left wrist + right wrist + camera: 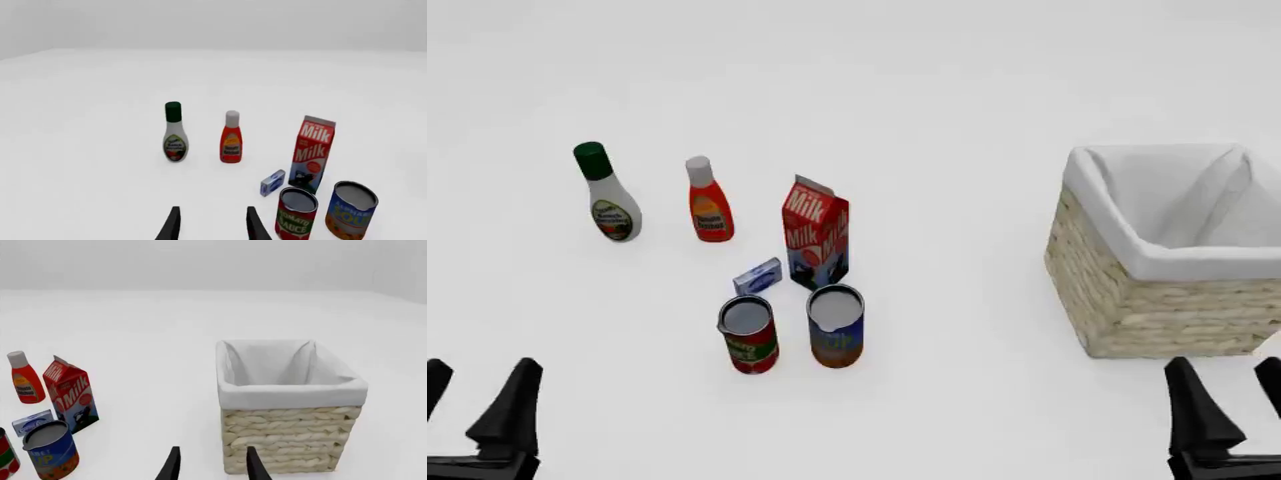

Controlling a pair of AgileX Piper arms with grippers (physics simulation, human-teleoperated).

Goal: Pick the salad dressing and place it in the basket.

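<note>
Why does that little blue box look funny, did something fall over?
Nothing has spilled or broken. The small blue box lies flat beside the milk carton, while the bottles and cans stand upright. The basket sits upright, nothing visible inside.

White salad dressing (610,196) with green cap, tan basket (1168,250) lined white

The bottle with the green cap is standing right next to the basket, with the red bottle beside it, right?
Not quite. The front view shows the green-capped bottle far across the table from the basket, on the left arm's side. The red bottle does stand beside it.
</note>
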